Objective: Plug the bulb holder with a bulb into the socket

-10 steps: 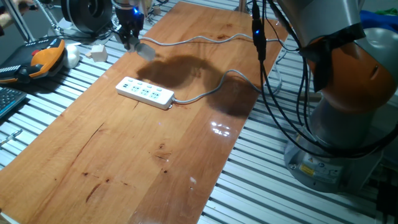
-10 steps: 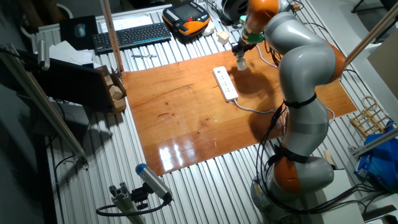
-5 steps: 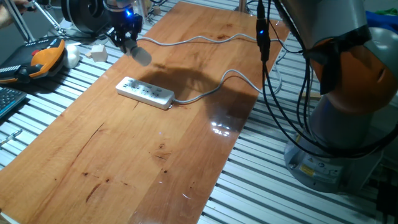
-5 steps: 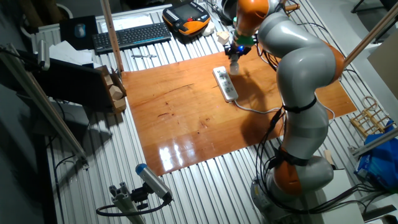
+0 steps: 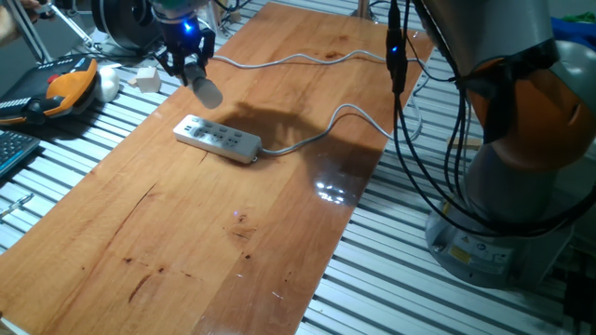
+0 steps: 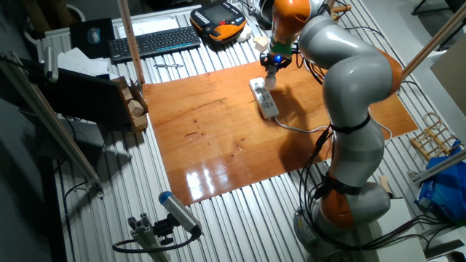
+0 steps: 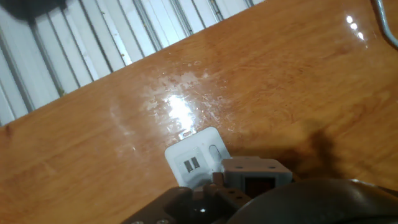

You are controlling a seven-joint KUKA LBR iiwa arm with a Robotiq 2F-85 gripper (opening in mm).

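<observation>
I've got the claw (image 5: 193,73) clamped on the bulb holder (image 5: 207,90), hanging above the power strip's (image 5: 219,139) end. If the prongs miss the outlet, I'll shove the strip across the surface (image 5: 214,242).

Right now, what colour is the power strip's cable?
Grey. The cable runs from the white socket across the wood; clearest in the fixed view from the table's end.
</observation>
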